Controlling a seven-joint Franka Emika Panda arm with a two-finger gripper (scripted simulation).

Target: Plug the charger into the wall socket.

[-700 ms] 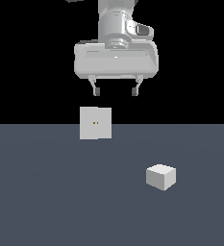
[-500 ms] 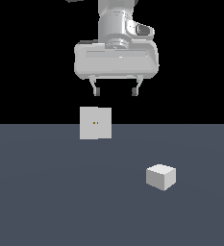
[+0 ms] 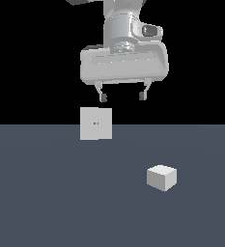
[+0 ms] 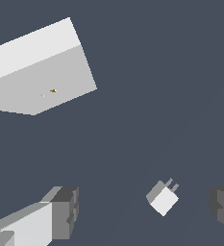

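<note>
- The gripper (image 3: 123, 97) hangs high above the floor with its jaws spread wide and nothing between them; in the wrist view the two fingers (image 4: 63, 211) sit far apart with the charger showing in the gap, on the floor far below.
- The step in hand looks like the approach to the pick-up: nothing is grasped yet, so the task has barely begun.
- The charger (image 3: 161, 177) rests on the dark grey floor (image 3: 46, 207), well below the gripper and off toward the exterior view's right. The wrist view shows it (image 4: 163, 198) between the fingers' lines but nearer one of them, with two small prongs sticking out of one face.
- The next move, as I judge it, calls for shifting over the charger, descending, and turning the wrist so the pads close on its flat sides (not on the pronged face).
- The wall socket (image 3: 95, 123) stands upright, raised above the floor, almost under the gripper's nearer finger, and well apart from the charger; its two orange dots (image 4: 52, 90) mark the target.
- Nothing else lies about. The only obstacle I foresee is the socket itself, close below the gripper's descent path.
</note>
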